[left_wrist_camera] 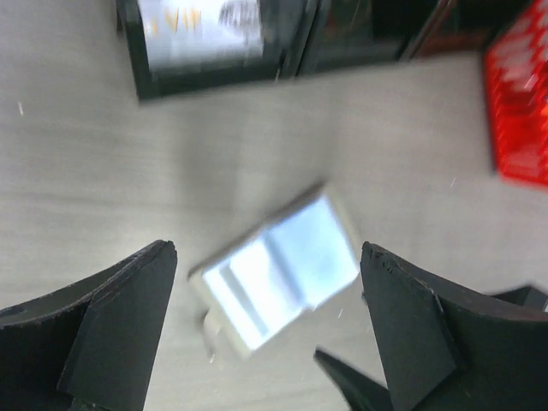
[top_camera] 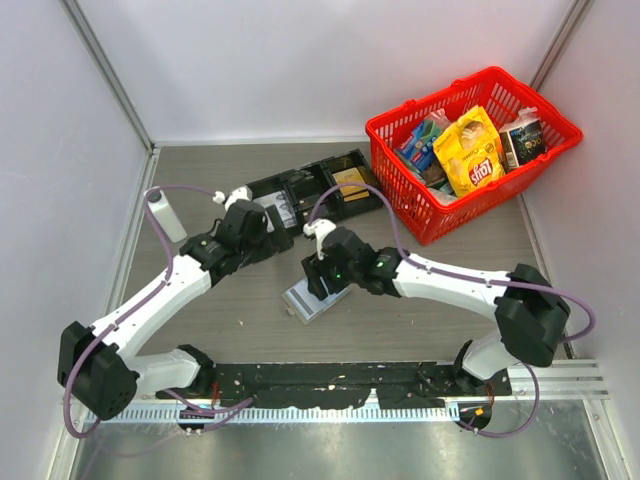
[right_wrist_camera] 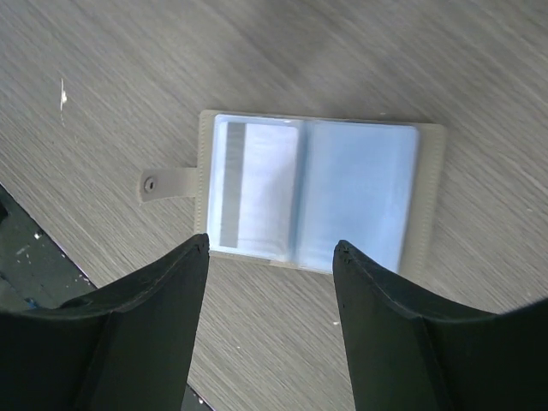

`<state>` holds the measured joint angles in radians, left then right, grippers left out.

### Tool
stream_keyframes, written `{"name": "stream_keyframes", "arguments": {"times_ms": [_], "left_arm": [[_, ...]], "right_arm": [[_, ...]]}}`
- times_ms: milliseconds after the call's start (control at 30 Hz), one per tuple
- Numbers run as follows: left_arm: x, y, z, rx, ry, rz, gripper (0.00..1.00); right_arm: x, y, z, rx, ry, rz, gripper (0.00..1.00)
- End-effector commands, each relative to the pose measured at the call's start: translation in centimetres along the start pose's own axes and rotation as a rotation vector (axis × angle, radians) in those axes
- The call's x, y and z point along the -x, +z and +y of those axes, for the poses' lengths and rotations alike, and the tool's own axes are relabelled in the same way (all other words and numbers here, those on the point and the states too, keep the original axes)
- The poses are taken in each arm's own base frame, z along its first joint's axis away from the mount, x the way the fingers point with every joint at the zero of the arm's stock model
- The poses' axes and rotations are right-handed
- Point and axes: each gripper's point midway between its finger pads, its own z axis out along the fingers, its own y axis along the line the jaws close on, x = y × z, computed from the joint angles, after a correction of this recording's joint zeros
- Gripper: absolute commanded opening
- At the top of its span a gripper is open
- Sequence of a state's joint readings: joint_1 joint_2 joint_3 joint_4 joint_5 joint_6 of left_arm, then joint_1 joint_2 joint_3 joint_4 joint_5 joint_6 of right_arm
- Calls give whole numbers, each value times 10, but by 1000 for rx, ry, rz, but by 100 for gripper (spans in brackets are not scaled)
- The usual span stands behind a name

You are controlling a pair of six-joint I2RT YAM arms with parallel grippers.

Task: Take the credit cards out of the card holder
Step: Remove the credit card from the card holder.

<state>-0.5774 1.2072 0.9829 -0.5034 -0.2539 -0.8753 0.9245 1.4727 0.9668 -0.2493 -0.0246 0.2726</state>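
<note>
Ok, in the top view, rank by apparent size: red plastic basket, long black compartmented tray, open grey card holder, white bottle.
1. red plastic basket
2. long black compartmented tray
3. Unranked: open grey card holder and white bottle look alike, and the holder is partly hidden.

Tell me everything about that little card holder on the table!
The card holder is a small pale grey wallet lying open and flat on the wood-grain table. Two see-through pockets show pale blue cards, and a little snap tab sticks out one side. The right hand hovers above it, open; nothing seems to touch it.
</note>
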Motion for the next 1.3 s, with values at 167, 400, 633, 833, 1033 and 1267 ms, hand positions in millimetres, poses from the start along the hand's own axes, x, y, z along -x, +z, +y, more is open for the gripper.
{"name": "stream_keyframes", "arguments": {"times_ms": [167, 400, 633, 833, 1033, 1267], "left_arm": [[-110, -23, 27, -102, -55, 400, 89], [-152, -5, 36, -85, -86, 557, 72], [-174, -1, 57, -27, -72, 609, 37], [-188, -1, 69, -11, -71, 640, 16], [-193, 0, 76, 5, -60, 653, 0], [-200, -3, 88, 44, -21, 687, 0]], "right_arm": [[-1, 28, 21, -54, -121, 7, 65], [-16, 44, 26, -69, -127, 31, 64], [-23, 55, 36, -64, -142, 30, 64], [-31, 61, 38, -103, -174, 40, 64], [-36, 67, 27, -191, -208, 51, 64], [-26, 57, 9, -307, -248, 39, 59]]}}
